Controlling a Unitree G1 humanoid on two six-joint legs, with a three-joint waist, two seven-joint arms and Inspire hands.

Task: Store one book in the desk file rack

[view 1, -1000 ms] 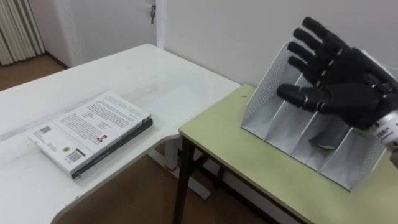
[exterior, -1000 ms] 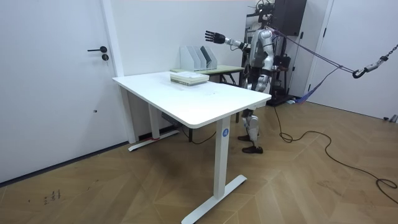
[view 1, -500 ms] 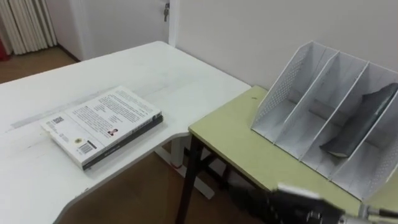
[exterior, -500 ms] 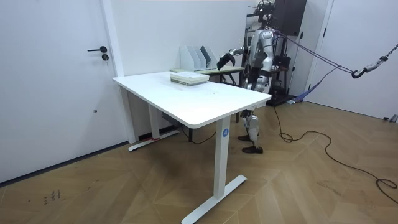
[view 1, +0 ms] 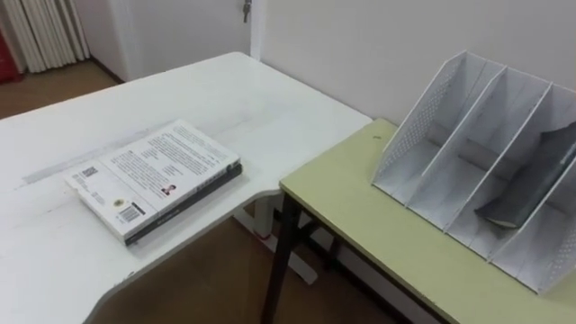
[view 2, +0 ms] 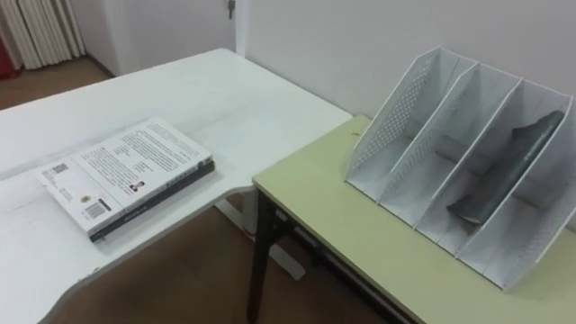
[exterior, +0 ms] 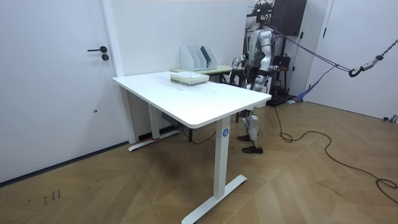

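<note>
A stack of two books (view 1: pixel 155 178) lies flat on the white desk (view 1: pixel 225 99), pale back cover up. On the green table (view 1: pixel 387 238) to the right stands the white file rack (view 1: pixel 450 153), tilted back, with several slots. A dark book (view 1: pixel 533 175) leans in one of its right slots. In the room view I stand behind the desk beside the green table. My right hand (exterior: pixel 236 64) hangs low in front of me and my left hand (exterior: pixel 250 73) is down at my side, both too small to read.
The desk and the green table meet edge to edge. The wall (view 1: pixel 360 36) is close behind the rack. A door (exterior: pixel 74 74) is at the room view's left.
My right hand was raised open in front of the rack a second ago. It has dropped and left the eye view. The head camera shifted slightly; books and rack stayed put.
</note>
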